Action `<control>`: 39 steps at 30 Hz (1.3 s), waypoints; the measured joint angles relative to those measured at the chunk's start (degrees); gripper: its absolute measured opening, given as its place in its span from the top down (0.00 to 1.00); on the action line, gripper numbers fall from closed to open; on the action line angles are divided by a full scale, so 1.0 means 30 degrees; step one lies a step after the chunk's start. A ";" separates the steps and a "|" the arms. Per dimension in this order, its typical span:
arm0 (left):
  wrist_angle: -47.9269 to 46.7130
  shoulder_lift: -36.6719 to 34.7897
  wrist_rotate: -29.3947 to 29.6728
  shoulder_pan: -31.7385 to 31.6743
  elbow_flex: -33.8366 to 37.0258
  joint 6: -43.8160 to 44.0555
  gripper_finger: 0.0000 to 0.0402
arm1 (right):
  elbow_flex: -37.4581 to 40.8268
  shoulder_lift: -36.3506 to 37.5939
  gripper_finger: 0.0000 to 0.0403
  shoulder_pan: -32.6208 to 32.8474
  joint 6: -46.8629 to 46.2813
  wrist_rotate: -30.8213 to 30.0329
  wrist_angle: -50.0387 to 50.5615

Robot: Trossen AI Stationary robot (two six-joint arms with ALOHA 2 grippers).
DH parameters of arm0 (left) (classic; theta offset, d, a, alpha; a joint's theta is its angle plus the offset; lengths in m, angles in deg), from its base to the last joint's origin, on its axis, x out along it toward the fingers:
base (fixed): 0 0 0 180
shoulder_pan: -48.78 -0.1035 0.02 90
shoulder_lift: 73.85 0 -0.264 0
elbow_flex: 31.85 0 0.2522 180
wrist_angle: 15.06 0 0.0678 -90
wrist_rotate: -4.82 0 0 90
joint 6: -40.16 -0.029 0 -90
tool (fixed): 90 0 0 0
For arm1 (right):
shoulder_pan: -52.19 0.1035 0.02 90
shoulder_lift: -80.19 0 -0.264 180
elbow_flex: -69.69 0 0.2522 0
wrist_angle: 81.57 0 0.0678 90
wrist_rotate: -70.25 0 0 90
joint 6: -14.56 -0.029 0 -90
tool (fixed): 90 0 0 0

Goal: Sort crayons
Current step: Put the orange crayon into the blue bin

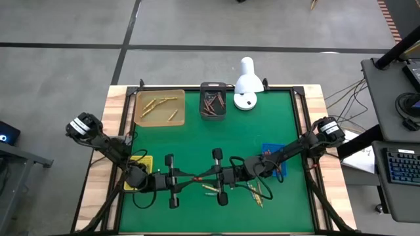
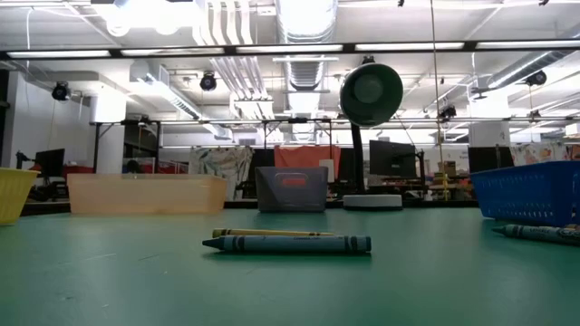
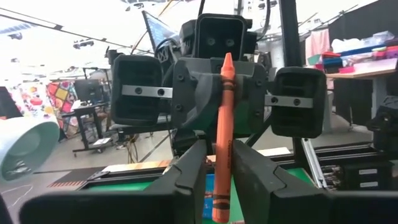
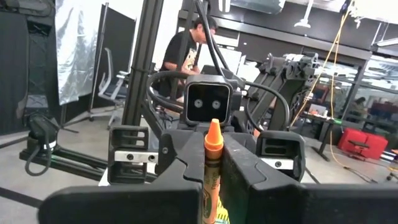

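Mid-handover of an orange crayon (image 3: pixel 222 140) above the bench's near edge: right gripper (image 1: pixel 209 176) clamped on it, left gripper (image 1: pixel 186 179) partly open around it, next needing a clean left release; wrist and high views showing the crayon, low view only loose crayons (image 2: pixel 292 244).

Orange crayon (image 3: pixel 222 149), green table mat (image 1: pixel 197 141), blue basket (image 2: pixel 530 192), yellow basket (image 2: pixel 14 195), white lamp (image 1: pixel 247 84)

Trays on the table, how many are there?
4: tan tray back left, dark grey tray beside it, yellow tray under left arm, blue tray under right arm.
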 joint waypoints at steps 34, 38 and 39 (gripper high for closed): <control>-0.1639 0.0015 0.4694 -0.0084 0.0045 0.0237 0.62 | 0.0435 0.7635 0.97 -0.1138 -2.4173 0.0604 4.2869; -0.1639 0.0015 0.4687 -0.0081 0.0045 0.0291 0.62 | 0.0984 0.7534 0.97 -0.1130 -2.3794 0.0587 4.2691; -0.1639 0.0015 0.4687 -0.0081 0.0045 0.0298 0.62 | 0.1124 0.7533 0.97 -0.1129 -2.3792 0.0587 4.2622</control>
